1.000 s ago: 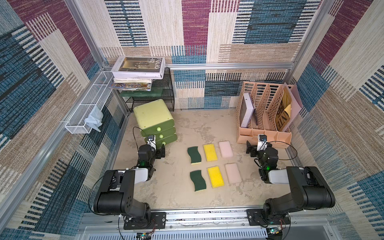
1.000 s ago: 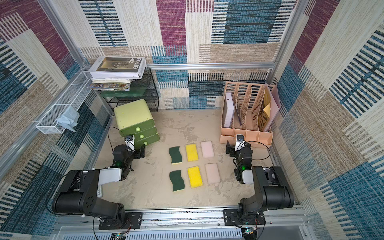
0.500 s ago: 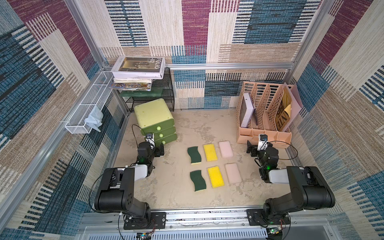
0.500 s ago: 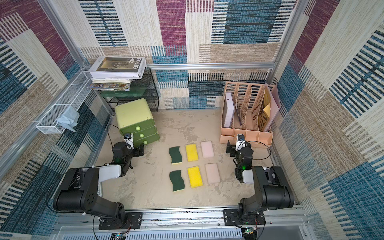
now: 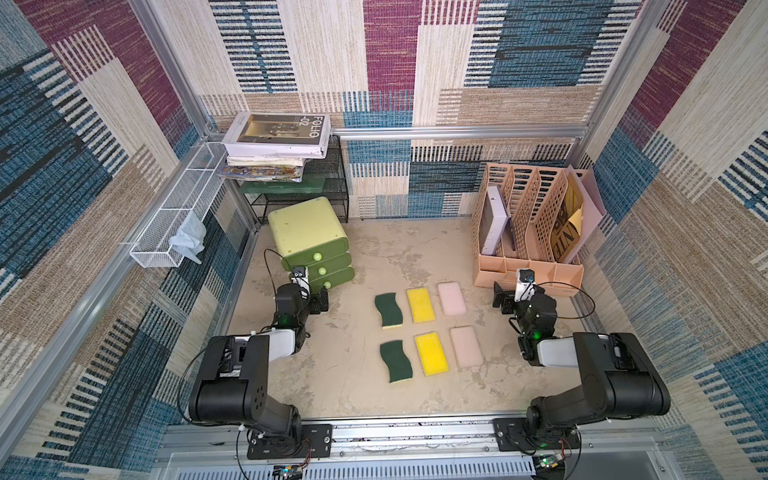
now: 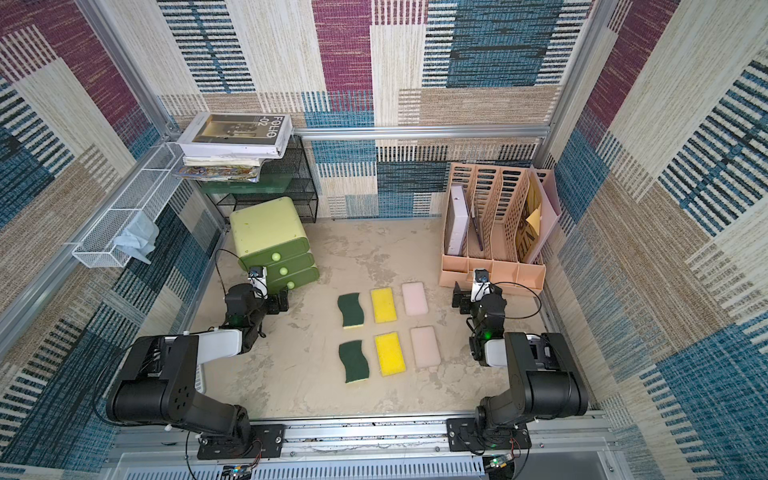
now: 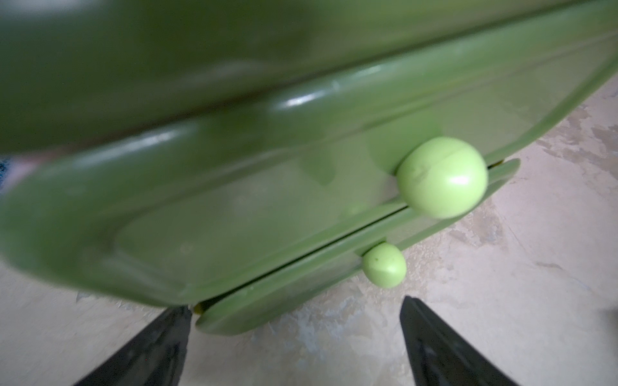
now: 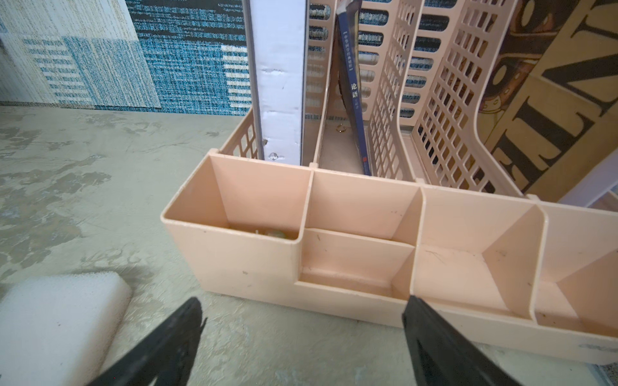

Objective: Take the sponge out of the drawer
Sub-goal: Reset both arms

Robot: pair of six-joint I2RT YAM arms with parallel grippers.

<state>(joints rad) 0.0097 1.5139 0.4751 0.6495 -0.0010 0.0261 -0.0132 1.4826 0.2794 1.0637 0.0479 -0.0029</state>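
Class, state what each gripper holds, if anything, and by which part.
Nothing is held: left gripper open before the green drawers, right gripper open by the organizer.

Left claw (image 7: 294, 305) and right claw (image 8: 304, 300) have black tapered fingers (image 8: 444, 351), perhaps matte. Above each sits a white camera (image 5: 519, 287); behind, a green light (image 5: 537, 333), a looping black cable (image 5: 593, 305) and a white link (image 5: 555, 357) on the black left arm (image 5: 232, 374) and right arm (image 5: 602, 374).
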